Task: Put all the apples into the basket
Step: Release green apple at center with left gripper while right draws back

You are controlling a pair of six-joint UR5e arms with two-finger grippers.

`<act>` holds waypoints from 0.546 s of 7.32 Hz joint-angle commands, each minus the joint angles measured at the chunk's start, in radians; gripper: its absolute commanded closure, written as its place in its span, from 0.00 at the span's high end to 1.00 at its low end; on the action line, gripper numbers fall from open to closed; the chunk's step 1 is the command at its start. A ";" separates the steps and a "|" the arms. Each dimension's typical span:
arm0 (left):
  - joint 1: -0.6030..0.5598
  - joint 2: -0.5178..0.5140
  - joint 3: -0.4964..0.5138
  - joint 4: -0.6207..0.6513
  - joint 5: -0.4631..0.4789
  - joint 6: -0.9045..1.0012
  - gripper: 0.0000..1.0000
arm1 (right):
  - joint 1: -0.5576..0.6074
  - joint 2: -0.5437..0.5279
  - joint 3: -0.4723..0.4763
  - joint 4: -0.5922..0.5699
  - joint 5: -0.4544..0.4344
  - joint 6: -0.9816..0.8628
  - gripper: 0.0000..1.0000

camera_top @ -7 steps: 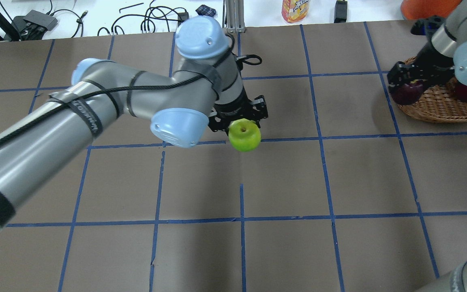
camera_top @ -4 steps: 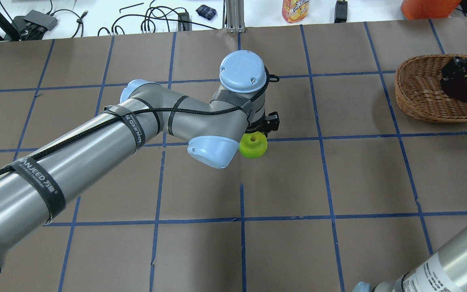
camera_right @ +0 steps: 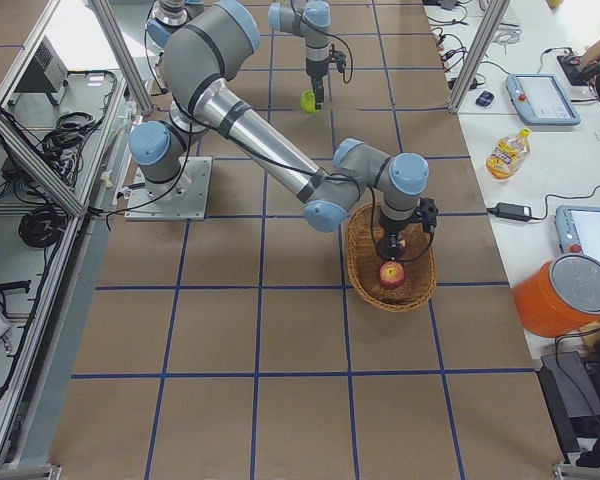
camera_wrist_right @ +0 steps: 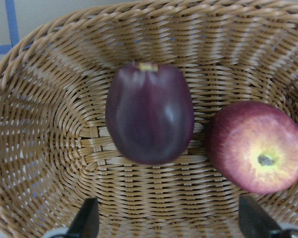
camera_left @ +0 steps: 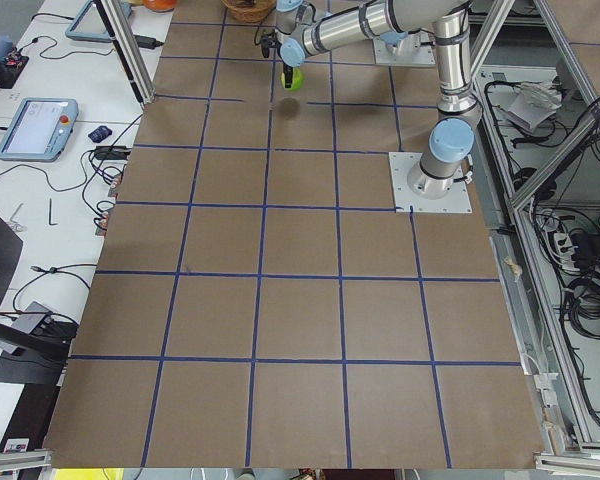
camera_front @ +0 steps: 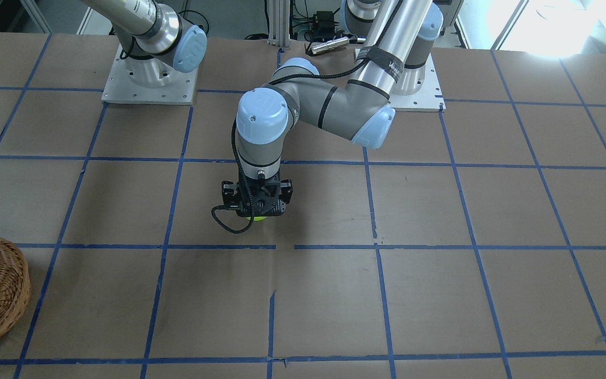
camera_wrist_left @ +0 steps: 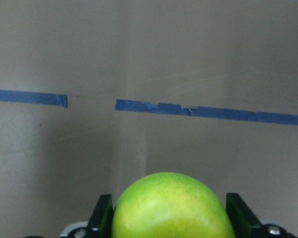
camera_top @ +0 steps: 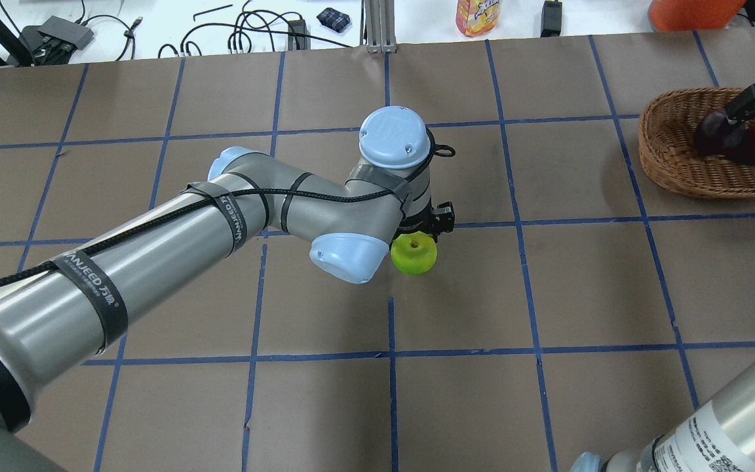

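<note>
Bare surface (camera_top: 587, 282) is stretching from the green apple (camera_top: 413, 254) to the basket (camera_top: 672, 170).
The right pincer (camera_wrist_right: 170, 223) is hanging spread over the basket; a maroon apple (camera_wrist_right: 150, 116) and a red apple (camera_wrist_right: 256, 146) are filling its middle and one side.

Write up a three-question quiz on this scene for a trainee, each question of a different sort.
1. True or false: the green apple lies in the basket.
2. How many pieces of fruit lie in the basket? A: one. B: two. C: three.
3. Fill in: the right gripper hangs over the basket with its jaws ____.

Key: 1 false. 2 B, the maroon apple and the red apple. 3 open.
</note>
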 commanded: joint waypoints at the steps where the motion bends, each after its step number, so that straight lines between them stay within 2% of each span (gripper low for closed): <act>1: 0.022 0.000 -0.011 0.020 -0.002 0.092 1.00 | 0.116 -0.091 -0.001 0.110 -0.010 0.009 1.00; 2: 0.022 0.019 0.004 0.005 0.000 0.093 1.00 | 0.211 -0.154 0.005 0.238 -0.011 0.064 1.00; 3: 0.024 0.042 0.016 0.003 -0.005 0.094 1.00 | 0.317 -0.199 0.008 0.296 -0.013 0.185 1.00; 4: 0.028 0.072 0.045 -0.021 -0.005 0.096 1.00 | 0.424 -0.210 0.022 0.298 -0.021 0.313 1.00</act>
